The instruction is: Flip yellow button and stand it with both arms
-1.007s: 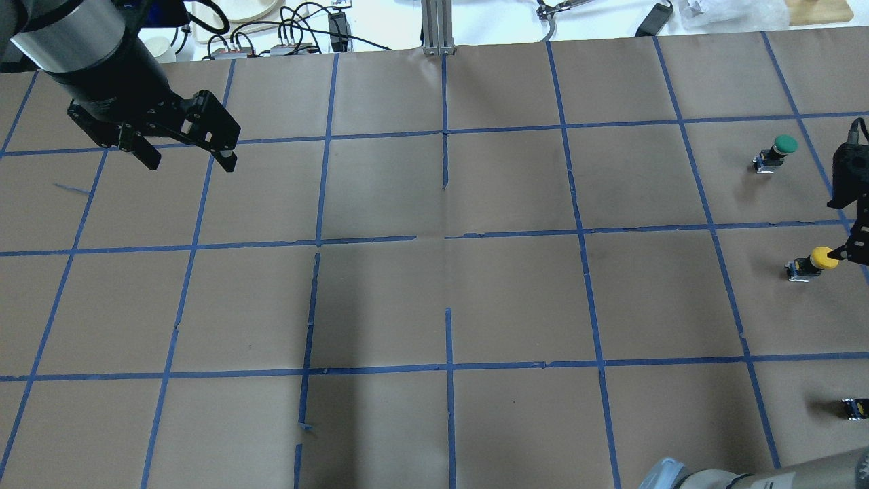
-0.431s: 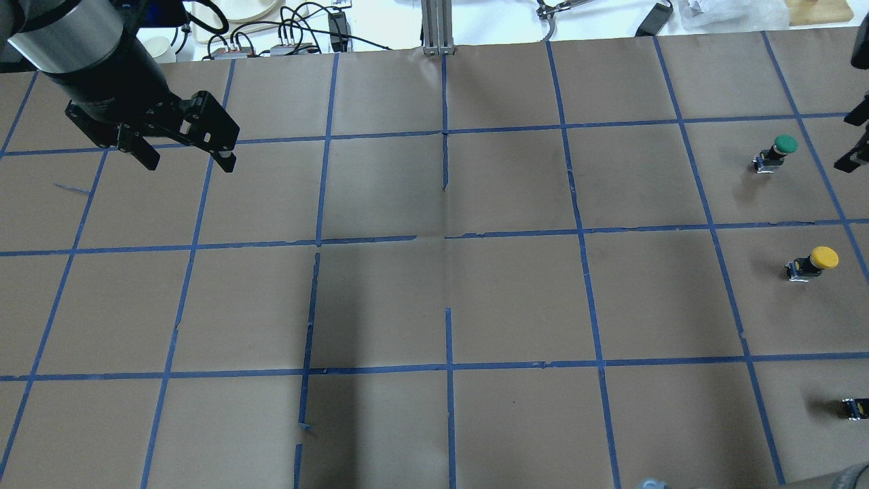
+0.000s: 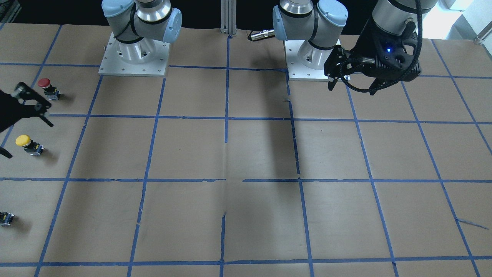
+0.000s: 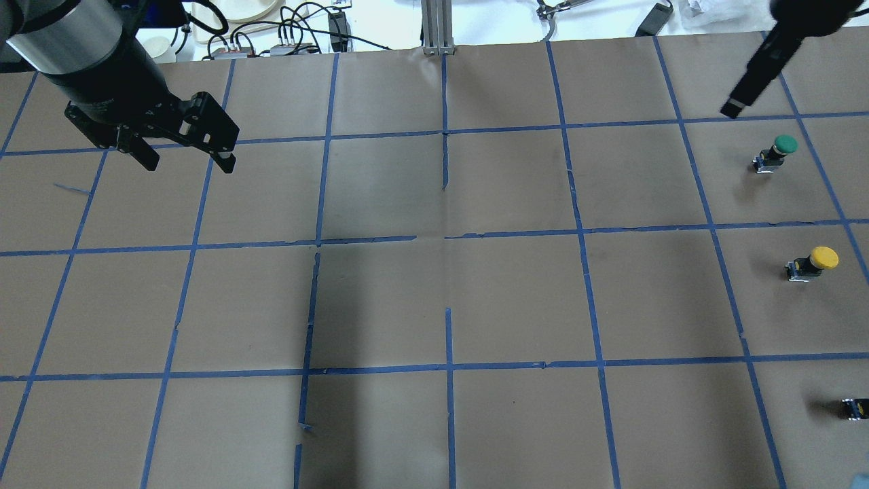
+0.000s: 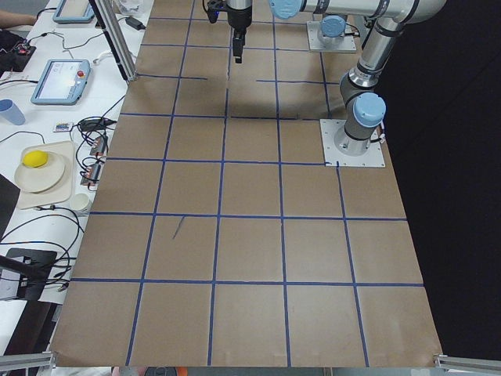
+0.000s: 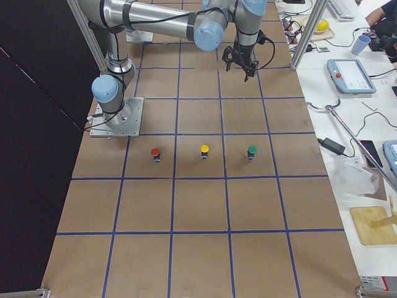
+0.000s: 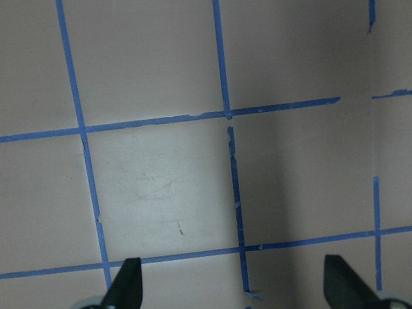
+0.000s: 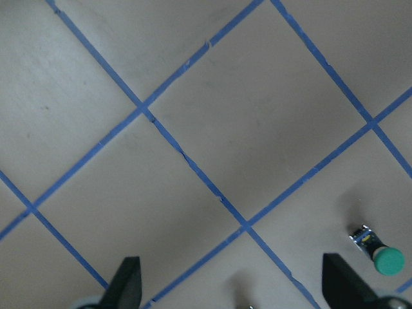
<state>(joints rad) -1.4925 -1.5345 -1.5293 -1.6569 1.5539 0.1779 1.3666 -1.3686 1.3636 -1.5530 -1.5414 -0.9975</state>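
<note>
The yellow button [image 4: 815, 261] stands free on the brown paper at the right side, cap up; it also shows in the front view [image 3: 27, 143] and the right exterior view [image 6: 205, 151]. My right gripper [image 8: 235, 286] is open and empty, high above the table. One of its fingers [image 4: 753, 71] shows at the top right, well apart from the button. My left gripper [image 4: 189, 163] is open and empty over the far left of the table. It also shows in the front view [image 3: 351, 88] and its wrist view [image 7: 235, 286].
A green button [image 4: 777, 153] stands one square beyond the yellow one and shows in the right wrist view [image 8: 383, 257]. A red button [image 3: 48, 87] stands one square nearer the robot. Cables and boxes [image 4: 285, 37] lie past the far edge.
My right gripper has left the yellow button's cap and risen toward the far right. The yellow button has stayed in place. The left arm has barely moved.
</note>
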